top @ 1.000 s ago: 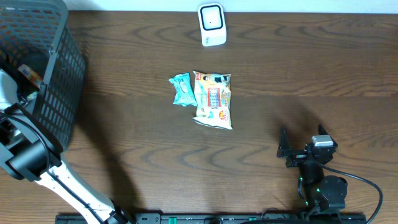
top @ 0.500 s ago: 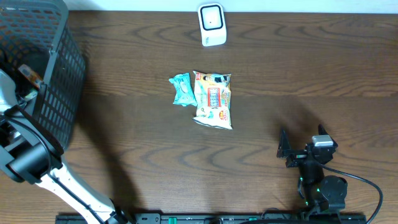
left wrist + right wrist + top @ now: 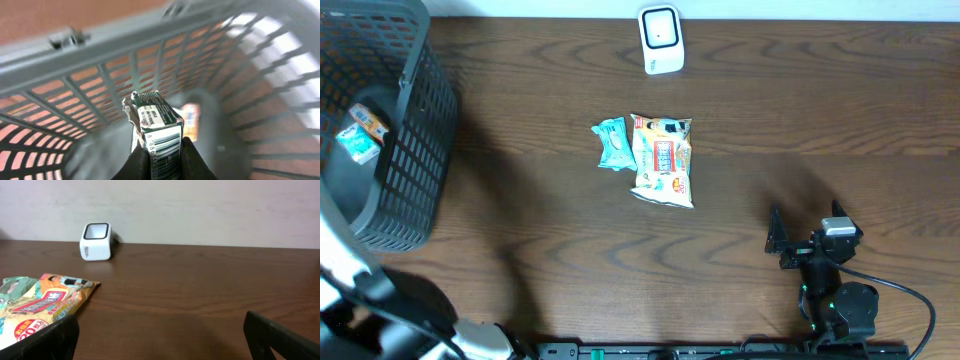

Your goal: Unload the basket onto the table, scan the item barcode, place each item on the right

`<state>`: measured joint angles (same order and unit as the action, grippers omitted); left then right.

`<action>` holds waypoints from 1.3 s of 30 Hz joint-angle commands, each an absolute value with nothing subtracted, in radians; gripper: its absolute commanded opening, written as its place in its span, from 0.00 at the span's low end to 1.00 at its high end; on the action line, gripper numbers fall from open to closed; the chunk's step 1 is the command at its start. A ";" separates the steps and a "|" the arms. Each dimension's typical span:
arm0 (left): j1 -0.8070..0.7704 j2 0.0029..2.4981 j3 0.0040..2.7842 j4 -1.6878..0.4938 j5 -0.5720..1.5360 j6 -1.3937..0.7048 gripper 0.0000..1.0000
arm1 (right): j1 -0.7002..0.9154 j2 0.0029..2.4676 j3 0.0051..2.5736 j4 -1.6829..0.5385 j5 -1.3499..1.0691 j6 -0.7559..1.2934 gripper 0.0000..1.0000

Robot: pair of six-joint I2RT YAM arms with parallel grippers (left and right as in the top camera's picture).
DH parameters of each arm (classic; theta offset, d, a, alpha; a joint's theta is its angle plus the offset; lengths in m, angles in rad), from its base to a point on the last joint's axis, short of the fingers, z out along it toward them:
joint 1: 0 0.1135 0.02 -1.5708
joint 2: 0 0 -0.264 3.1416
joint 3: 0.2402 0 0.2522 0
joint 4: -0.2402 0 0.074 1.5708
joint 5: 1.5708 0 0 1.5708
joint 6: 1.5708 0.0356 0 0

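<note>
A dark green packet [image 3: 157,120] with a white barcode label stands upright in my left gripper [image 3: 166,150], which is shut on its lower end above the grey mesh basket [image 3: 125,40]. The barcode faces the wrist camera. In the overhead view the left arm [image 3: 345,255] shows, at the lower left edge. The white scanner [image 3: 661,40] [image 3: 96,241] stands at the table's far edge. My right gripper [image 3: 807,232] [image 3: 162,337] rests open near the front right, with nothing between its fingers.
An orange snack bag [image 3: 664,160] [image 3: 45,302] and a teal packet [image 3: 614,144] lie mid-table. The basket [image 3: 415,120] fills the far left corner; small orange and teal packets [image 3: 360,133] lie in it.
My left gripper has shut on the green packet. The left arm has risen above the basket. The right arm has not moved.
</note>
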<state>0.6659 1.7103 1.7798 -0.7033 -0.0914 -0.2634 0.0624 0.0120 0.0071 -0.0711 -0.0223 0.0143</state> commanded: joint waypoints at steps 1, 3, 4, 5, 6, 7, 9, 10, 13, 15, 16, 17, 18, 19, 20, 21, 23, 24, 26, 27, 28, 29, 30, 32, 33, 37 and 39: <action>0.667 1.620 1.785 -0.662 0.103 -0.349 0.07 | 0.067 0.007 0.006 -0.075 -0.018 0.010 0.99; 0.666 1.578 1.785 -0.621 0.211 -0.403 0.08 | 0.067 0.007 0.006 -0.075 -0.018 0.010 0.99; 0.665 1.556 1.785 -0.596 0.273 -0.435 0.08 | 0.067 0.007 0.006 -0.075 -0.018 0.010 0.99; 0.663 1.542 1.785 -0.581 0.314 -0.458 0.08 | 0.067 0.007 0.006 -0.075 -0.018 0.010 0.99; 0.657 1.520 1.785 -0.560 0.377 -0.495 0.08 | 0.067 0.007 0.006 -0.075 -0.018 0.010 0.99; 0.648 1.504 1.785 -0.546 0.426 -0.519 0.08 | 0.067 0.007 0.006 -0.075 -0.018 0.010 0.99; 0.603 1.467 1.785 -0.551 0.533 -0.560 0.08 | 0.067 0.007 0.006 -0.075 -0.018 0.010 0.99; 0.576 1.459 1.785 -0.564 0.567 -0.559 0.08 | 0.067 0.007 0.006 -0.075 -0.018 0.010 0.99; 0.470 1.453 1.785 -0.635 0.602 -0.559 0.08 | 0.067 0.007 0.006 -0.075 -0.018 0.010 0.99; 0.379 1.464 1.785 -0.694 0.596 -0.527 0.07 | 0.067 0.007 0.006 -0.075 -0.018 0.010 0.99; 0.283 1.484 1.784 -0.746 0.579 -0.461 0.08 | 0.067 0.007 0.006 -0.075 -0.018 0.010 0.99; 0.231 1.499 1.784 -0.773 0.558 -0.429 0.08 | 0.067 0.007 0.006 -0.075 -0.018 0.010 0.99; 0.192 1.513 1.784 -0.797 0.528 -0.410 0.08 | 0.067 0.007 0.006 -0.075 -0.018 0.010 0.99; 0.149 1.528 1.784 -0.822 0.487 -0.394 0.08 | 0.067 0.007 0.006 -0.075 -0.018 0.010 0.99; 0.105 1.547 1.784 -0.850 0.430 -0.386 0.08 | 0.067 0.007 0.006 -0.075 -0.018 0.010 0.99; 0.064 1.569 1.784 -0.877 0.366 -0.376 0.08 | 0.067 0.007 0.006 -0.075 -0.018 0.010 0.99; -0.003 1.609 1.784 -0.917 0.266 -0.337 0.08 | 0.067 0.007 0.006 -0.075 -0.018 0.010 0.99; -0.036 1.634 1.784 -0.935 0.218 -0.306 0.08 | 0.067 0.007 0.006 -0.075 -0.018 0.010 0.99; -0.086 1.678 1.784 -0.963 0.148 -0.269 0.08 | 0.067 0.007 0.006 -0.075 -0.018 0.010 0.99; -0.110 1.705 1.784 -0.976 0.114 -0.258 0.08 | 0.067 0.007 0.006 -0.075 -0.018 0.010 0.99; -0.130 1.730 1.784 -0.988 0.086 -0.258 0.08 | 0.067 0.007 0.006 -0.075 -0.018 0.010 0.99; -0.148 1.757 1.784 -0.999 0.065 -0.258 0.08 | 0.067 0.007 0.006 -0.075 -0.018 0.010 0.99; -0.163 1.782 1.784 -1.008 0.058 -0.258 0.08 | 0.067 0.007 0.006 -0.075 -0.018 0.010 0.99; -0.191 1.837 1.784 -1.022 0.059 -0.255 0.08 | 0.067 0.007 0.006 -0.075 -0.018 0.010 0.99; -0.204 1.864 1.784 -1.028 0.059 -0.255 0.08 | 0.067 0.007 0.006 -0.075 -0.018 0.010 0.99; -0.241 1.966 1.784 -1.037 0.058 -0.255 0.08 | 0.067 0.007 0.006 -0.075 -0.018 0.010 0.99; -0.250 2.009 1.784 -1.035 0.058 -0.255 0.12 | 0.067 0.007 0.006 -0.075 -0.018 0.010 0.99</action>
